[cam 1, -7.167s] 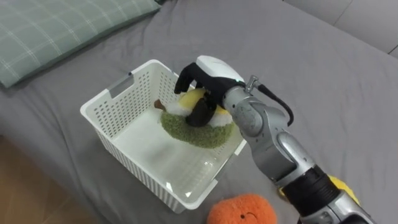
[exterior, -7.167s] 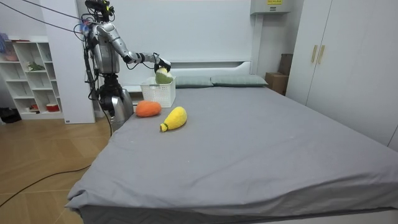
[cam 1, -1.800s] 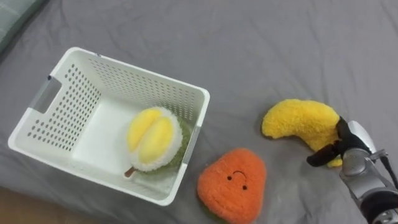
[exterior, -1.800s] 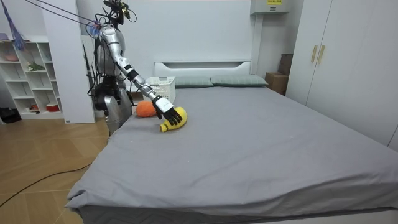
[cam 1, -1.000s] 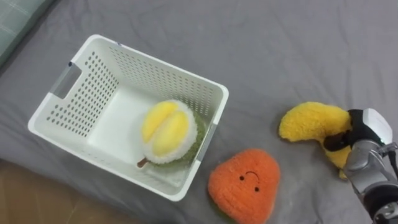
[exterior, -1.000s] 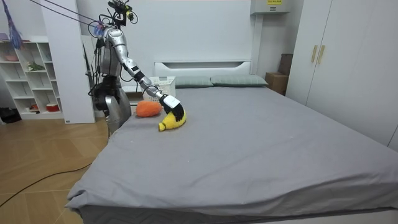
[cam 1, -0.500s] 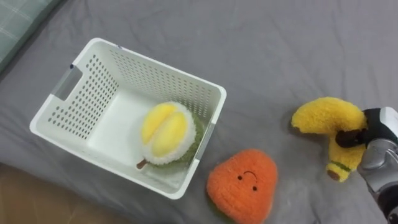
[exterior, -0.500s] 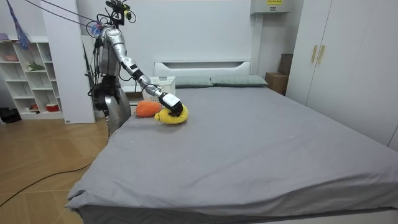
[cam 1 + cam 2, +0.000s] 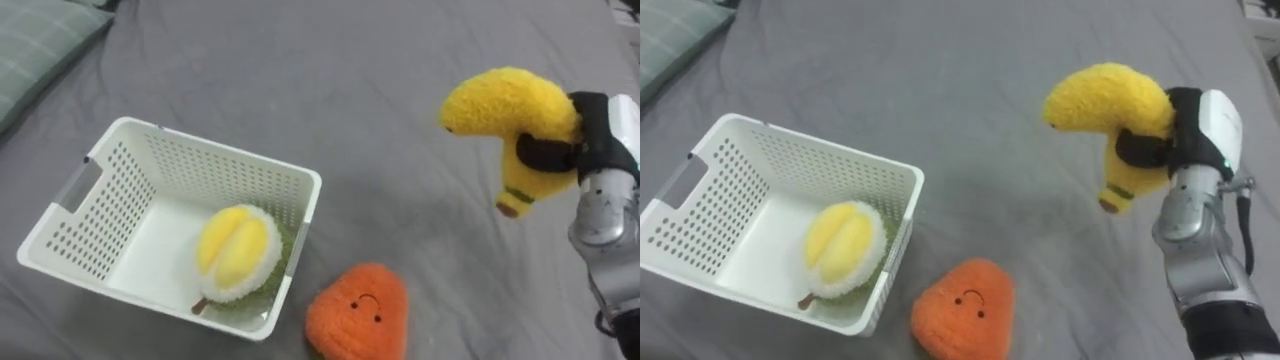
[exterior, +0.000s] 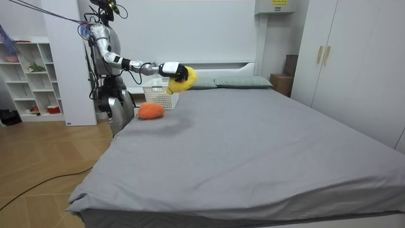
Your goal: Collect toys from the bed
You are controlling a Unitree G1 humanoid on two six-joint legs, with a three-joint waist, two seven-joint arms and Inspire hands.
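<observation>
The banana [image 9: 510, 110] sits in the right hand [image 9: 600, 140] at the upper right of the left eye view, held up clear of the bed [image 9: 300, 60]. The dark fingers [image 9: 542, 152] are curled round its middle. Its thick curved end points toward the frame's centre, and its stem end hangs down just below the fingers.

At the lower left stands the white basket [image 9: 215, 168], with the durian [image 9: 232, 250] lying in its near right corner, yellow side up. Just outside that corner, at the bottom centre, the orange toy [image 9: 358, 312] lies on the sheet, close beside the basket wall; whether they touch I cannot tell. It is well below and to the left of the banana. A green checked pillow [image 9: 40, 45] fills the upper left corner.

Between the banana and the basket's open top there is bare grey sheet, and the basket's left half is free.

In the room view the robot stands at the bed's edge near the headboard [image 10: 205, 66], on the room view's left. Its arm reaches level over the mattress. The rest of the bed stretches wide to the room view's right.
</observation>
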